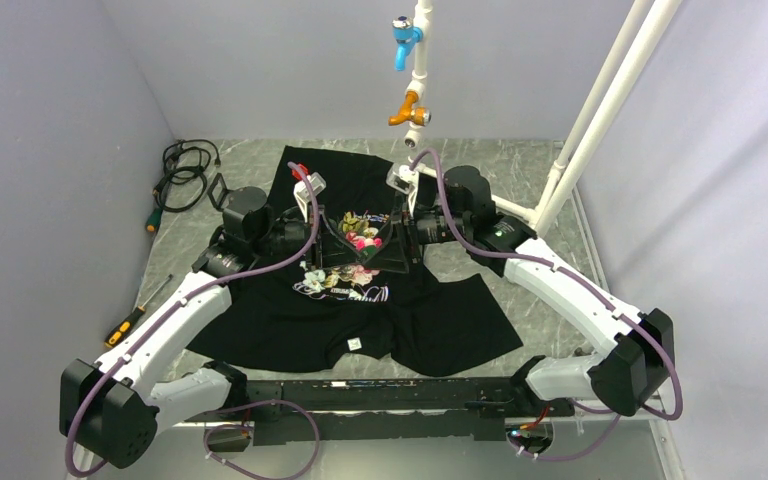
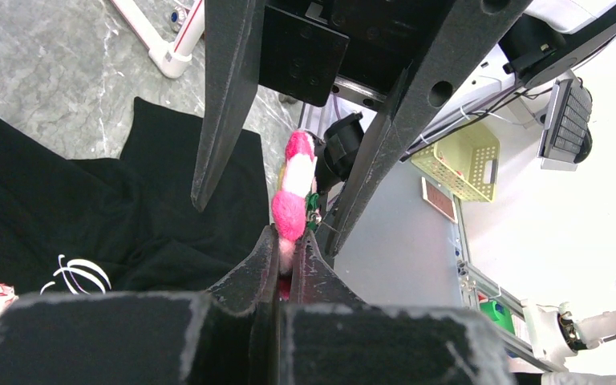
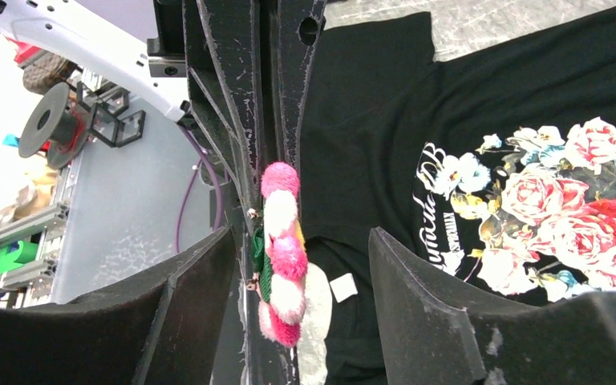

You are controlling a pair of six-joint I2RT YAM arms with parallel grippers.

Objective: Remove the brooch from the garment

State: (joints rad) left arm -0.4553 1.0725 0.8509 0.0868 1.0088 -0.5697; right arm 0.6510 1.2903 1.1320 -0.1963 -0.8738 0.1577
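Note:
The garment (image 1: 290, 320), a black T-shirt with a rose print, lies flat on the table. It also shows in the left wrist view (image 2: 88, 216) and the right wrist view (image 3: 369, 120). The brooch (image 2: 295, 192) is a fluffy pink and white flower with a green back. My left gripper (image 2: 289, 237) is shut on its lower edge and holds it above the shirt. No cloth hangs from it. In the right wrist view the brooch (image 3: 283, 253) stands edge-on between the fingers of my open right gripper (image 3: 301, 233), touching neither. Both grippers (image 1: 365, 250) meet over the print.
A white label (image 1: 355, 343) sits near the shirt's neckline. Black cables (image 1: 185, 170) and two screwdrivers (image 1: 130, 325) lie at the left. A white pipe frame with taps (image 1: 415, 60) stands at the back, with a slanted pipe (image 1: 600, 110) at the right.

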